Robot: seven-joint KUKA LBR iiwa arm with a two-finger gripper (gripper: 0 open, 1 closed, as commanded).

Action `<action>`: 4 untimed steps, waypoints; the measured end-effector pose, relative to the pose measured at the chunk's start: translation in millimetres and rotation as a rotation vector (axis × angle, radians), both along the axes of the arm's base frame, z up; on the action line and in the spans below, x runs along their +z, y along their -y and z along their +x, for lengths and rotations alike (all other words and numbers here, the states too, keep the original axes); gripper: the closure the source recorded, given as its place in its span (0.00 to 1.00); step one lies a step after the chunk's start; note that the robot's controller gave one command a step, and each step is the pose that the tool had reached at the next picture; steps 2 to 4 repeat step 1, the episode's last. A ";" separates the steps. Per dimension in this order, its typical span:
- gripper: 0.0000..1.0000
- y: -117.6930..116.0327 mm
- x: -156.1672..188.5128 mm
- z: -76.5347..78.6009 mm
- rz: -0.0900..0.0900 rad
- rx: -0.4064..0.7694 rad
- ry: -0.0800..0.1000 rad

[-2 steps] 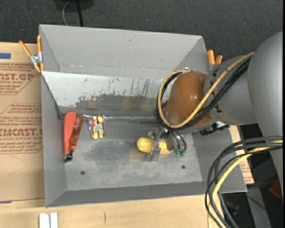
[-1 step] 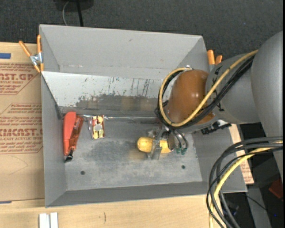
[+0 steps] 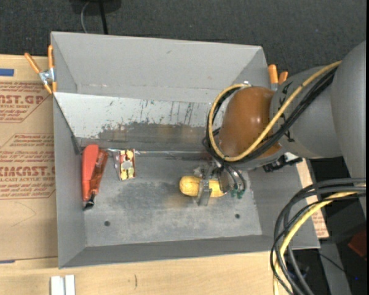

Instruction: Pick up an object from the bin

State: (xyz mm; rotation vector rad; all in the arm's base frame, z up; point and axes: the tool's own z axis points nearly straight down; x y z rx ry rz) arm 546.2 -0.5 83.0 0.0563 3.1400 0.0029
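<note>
Right of the middle of the grey metal bin, on its scuffed floor: a small yellow rounded thing, smooth and plump like a toy fruit, lying on its side. Directly over it and crossing its right half, the claw, low enough to seem to meet it. Width of opening, and any hold on the yellow thing: cannot tell. Probably set there for a straight-down grasp. Well apart by the left wall, a long, narrow, hard-looking orange-red tool. Just beside that, a small flat yellow-and-white packet.
</note>
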 end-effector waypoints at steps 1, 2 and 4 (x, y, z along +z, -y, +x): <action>1.00 0.0 22.0 -0.3 0.000 0.000 -0.001; 1.00 0.0 22.0 -0.3 0.000 0.000 -0.001; 1.00 0.0 22.0 -0.3 0.000 0.000 -0.001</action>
